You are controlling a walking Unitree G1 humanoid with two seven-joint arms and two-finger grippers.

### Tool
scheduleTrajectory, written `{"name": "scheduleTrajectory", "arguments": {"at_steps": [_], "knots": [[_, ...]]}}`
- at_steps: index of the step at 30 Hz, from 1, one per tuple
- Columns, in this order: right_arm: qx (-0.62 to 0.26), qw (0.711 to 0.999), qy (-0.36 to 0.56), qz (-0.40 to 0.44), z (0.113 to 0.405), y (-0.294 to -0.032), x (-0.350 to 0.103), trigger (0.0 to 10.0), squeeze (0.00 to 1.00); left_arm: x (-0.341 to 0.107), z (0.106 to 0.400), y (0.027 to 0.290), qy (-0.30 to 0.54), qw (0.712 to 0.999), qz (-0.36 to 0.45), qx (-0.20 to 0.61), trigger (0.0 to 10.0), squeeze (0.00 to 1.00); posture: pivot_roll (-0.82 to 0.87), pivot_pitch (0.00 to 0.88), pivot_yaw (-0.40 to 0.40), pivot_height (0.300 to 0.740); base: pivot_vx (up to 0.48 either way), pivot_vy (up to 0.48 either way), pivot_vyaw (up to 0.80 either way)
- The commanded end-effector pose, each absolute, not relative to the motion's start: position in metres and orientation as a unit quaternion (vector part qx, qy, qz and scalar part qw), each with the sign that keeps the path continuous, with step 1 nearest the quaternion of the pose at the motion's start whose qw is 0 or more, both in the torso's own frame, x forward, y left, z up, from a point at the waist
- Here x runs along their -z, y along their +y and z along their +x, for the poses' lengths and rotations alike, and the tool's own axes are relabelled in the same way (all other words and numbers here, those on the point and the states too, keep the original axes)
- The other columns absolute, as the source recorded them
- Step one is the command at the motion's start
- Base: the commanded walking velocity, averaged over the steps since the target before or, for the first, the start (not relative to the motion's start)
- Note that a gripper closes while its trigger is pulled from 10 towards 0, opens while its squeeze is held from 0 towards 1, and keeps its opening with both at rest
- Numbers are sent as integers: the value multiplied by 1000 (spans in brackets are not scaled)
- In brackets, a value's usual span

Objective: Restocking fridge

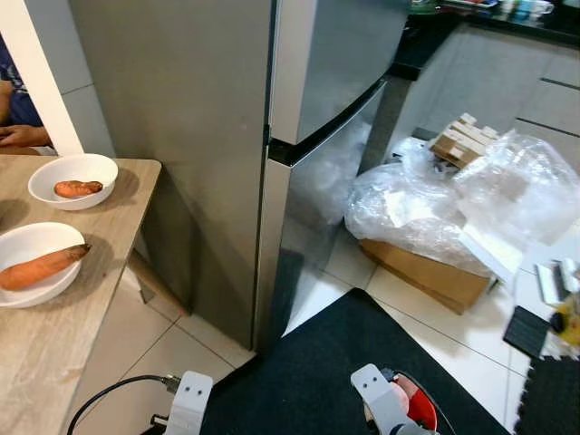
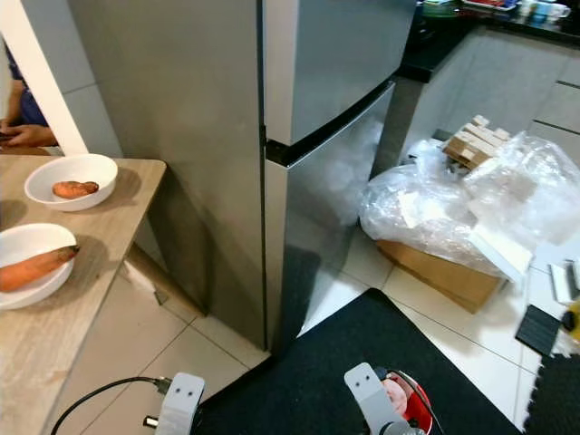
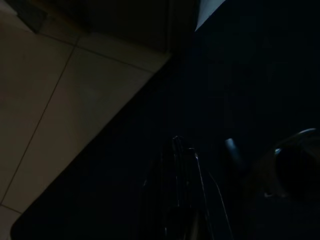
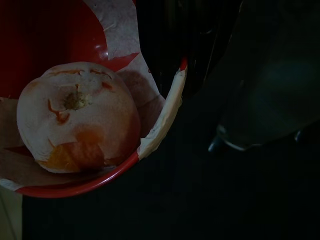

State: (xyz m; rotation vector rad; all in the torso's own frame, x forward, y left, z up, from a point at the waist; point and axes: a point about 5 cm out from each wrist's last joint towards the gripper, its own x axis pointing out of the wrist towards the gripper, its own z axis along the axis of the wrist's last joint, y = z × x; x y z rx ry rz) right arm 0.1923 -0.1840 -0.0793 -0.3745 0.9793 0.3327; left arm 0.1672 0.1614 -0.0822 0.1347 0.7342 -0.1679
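- Down low at the front, on the right: the right arm (image 1: pixel 373 388), tucked in close to the body and reaching out over the black mat (image 1: pixel 317 362).
- Right gripper (image 4: pixel 167 55): clamped on the rim of a red bowl (image 4: pixel 165 120), with one black finger (image 4: pixel 160 35) lying across the edge.
- Inside the red bowl, on a bit of white paper: one round, pale fruit (image 4: pixel 77 117) with orange patches, stem end up.
- Down low on the left: the left arm (image 1: pixel 190 399), on the move, with a black cable (image 1: pixel 109 394) looping off it.
- Left gripper (image 3: pixel 182 150): pointing down at the black mat, close to the edge where the mat meets the tile floor (image 3: pixel 60 100). Open or closed: too dark to tell.
- Straight ahead: the tall grey fridge (image 1: pixel 227 136), both doors closed, standing just past the far edge of the mat.
- On the left: a wooden table (image 1: pixel 54 344) with two white bowls.
- In the near white bowl (image 1: pixel 36 237): a long carrot (image 1: pixel 41 265).
- In the far white bowl (image 1: pixel 100 168): a small orange root (image 1: pixel 78 188).
- Behind the table, at the very edge: a person's hand (image 1: pixel 23 136).
- On the floor to the right of the fridge: a heap of clear plastic bags (image 1: pixel 435 208) on top of a cardboard box (image 1: pixel 426 272).
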Motion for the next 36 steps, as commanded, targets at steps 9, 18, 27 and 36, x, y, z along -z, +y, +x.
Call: {"name": "scheduleTrajectory", "arguments": {"at_steps": [9, 18, 27, 36], "knots": [[-159, 856, 456, -186, 195, -186, 77, 10000, 0, 78, 171, 154, 335, 939, 43, 66, 10000, 0, -98, 32, -62, 700, 0, -53, 0], [-163, 855, 455, -189, 195, -185, 77, 10000, 0, 74, 173, 151, 317, 944, 45, 78, 10000, 0, -97, 34, -62, 700, 0, 0, 0], [-165, 855, 454, -190, 195, -184, 77, 10000, 0, 76, 170, 151, 325, 942, 47, 74, 10000, 0, -98, 36, -62, 700, 0, -237, 0], [-163, 856, 453, -190, 196, -184, 77, 10000, 0, 77, 171, 159, 333, 941, 45, 46, 10000, 0, -99, 47, -62, 700, 0, 0, 0]]}}
